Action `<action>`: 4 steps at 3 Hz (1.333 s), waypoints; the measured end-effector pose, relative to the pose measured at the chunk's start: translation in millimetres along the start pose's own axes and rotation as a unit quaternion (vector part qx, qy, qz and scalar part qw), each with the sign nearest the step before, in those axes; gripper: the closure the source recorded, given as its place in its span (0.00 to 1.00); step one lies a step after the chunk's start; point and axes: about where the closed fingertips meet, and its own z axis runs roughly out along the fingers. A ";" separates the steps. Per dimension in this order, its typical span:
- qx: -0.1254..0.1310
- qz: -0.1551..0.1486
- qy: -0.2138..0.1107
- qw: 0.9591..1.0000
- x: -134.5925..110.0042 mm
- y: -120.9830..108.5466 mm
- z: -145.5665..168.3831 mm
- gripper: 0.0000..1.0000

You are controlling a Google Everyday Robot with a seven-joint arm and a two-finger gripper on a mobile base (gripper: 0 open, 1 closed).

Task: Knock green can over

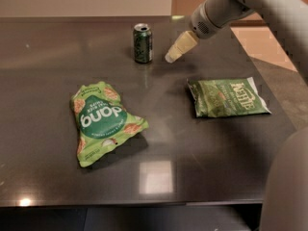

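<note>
One pincer [170,57] near upright green can [143,43], not touching

Metal can [143,43], seemingly matt hand [170,57] beside it

The dark counter [192,148] carries the green can [143,43], upright at upper centre, a bright green snack bag [103,121] flat at centre left, and a darker chip bag [228,97] flat at right. The gripper [170,57] hangs just right of the can, apart from it.
</note>
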 end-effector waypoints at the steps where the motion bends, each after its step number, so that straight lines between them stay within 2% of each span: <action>1: -0.009 0.013 -0.023 1.000 -16.7 -1.0 27.2 0.00; 3: -0.042 0.036 -0.058 0.997 -45.1 13.4 71.5 0.00; 4: -0.045 0.051 -0.078 0.995 -59.1 8.6 83.2 0.00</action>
